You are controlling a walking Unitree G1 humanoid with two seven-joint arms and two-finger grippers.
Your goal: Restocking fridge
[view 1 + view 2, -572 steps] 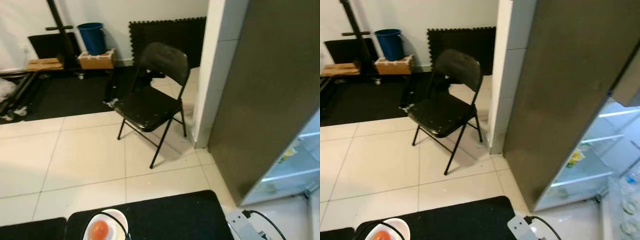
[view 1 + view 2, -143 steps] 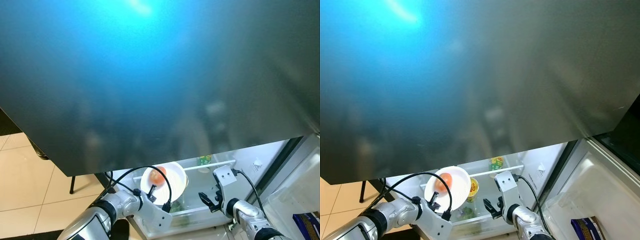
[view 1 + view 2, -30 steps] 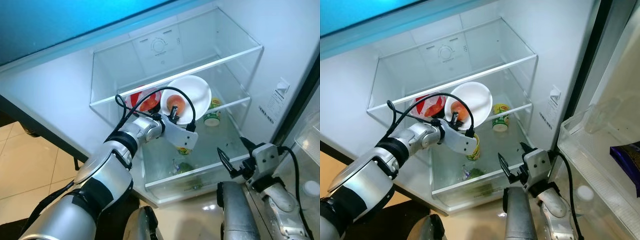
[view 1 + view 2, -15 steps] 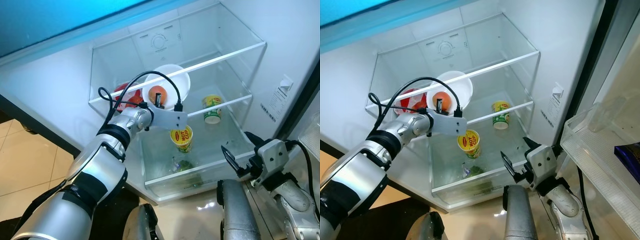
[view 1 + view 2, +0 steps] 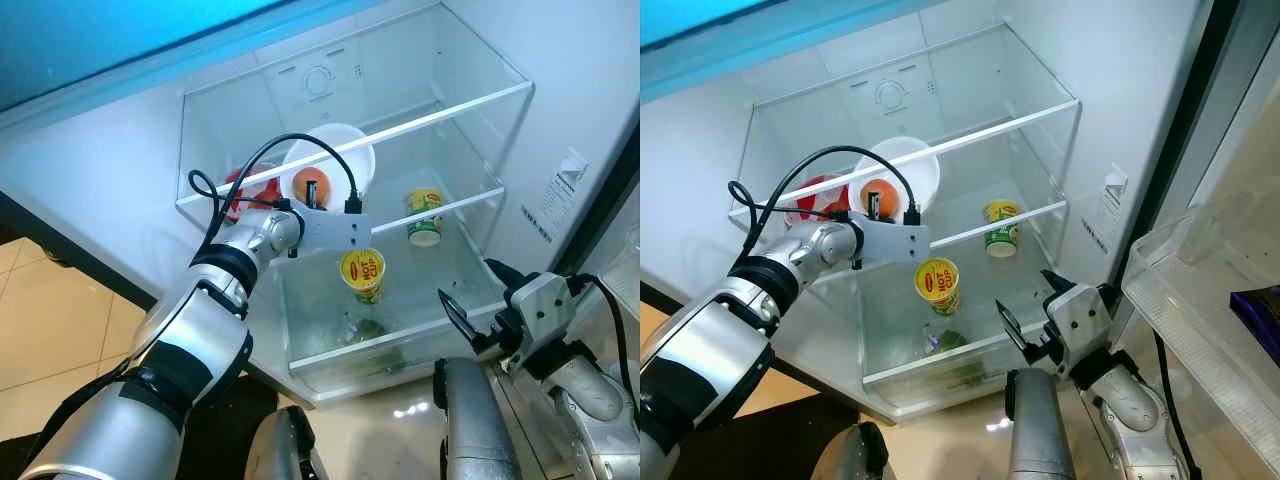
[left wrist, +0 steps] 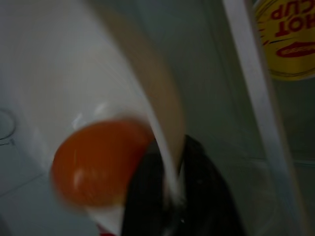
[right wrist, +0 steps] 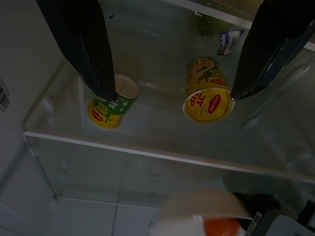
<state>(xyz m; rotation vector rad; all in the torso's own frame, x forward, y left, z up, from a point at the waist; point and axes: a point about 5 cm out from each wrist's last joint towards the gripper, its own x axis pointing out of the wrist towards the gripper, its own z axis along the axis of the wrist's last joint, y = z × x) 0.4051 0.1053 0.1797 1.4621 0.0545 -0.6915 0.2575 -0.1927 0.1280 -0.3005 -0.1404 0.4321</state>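
The fridge stands open before me. My left gripper (image 5: 312,196) is shut on the rim of a white bowl (image 5: 340,158), and one black finger (image 6: 192,196) shows against that rim. The bowl is tilted and sits level with the front edge of the upper glass shelf (image 5: 450,105). An orange-red fruit (image 5: 309,184) lies in it. My right gripper (image 5: 472,290) hangs open low at the right, in front of the lower shelf and apart from everything. In the right wrist view the right gripper (image 7: 172,93) points at two noodle cups.
A yellow noodle cup (image 5: 362,272) and a green one (image 5: 425,215) stand on the middle shelf. A red packet (image 5: 243,186) lies to the left of the bowl. A few greens lie in the bottom drawer. The door shelf at right holds a purple packet (image 5: 1255,325).
My left arm has moved the bowl only a little, near the upper shelf's edge. The right gripper has barely moved.
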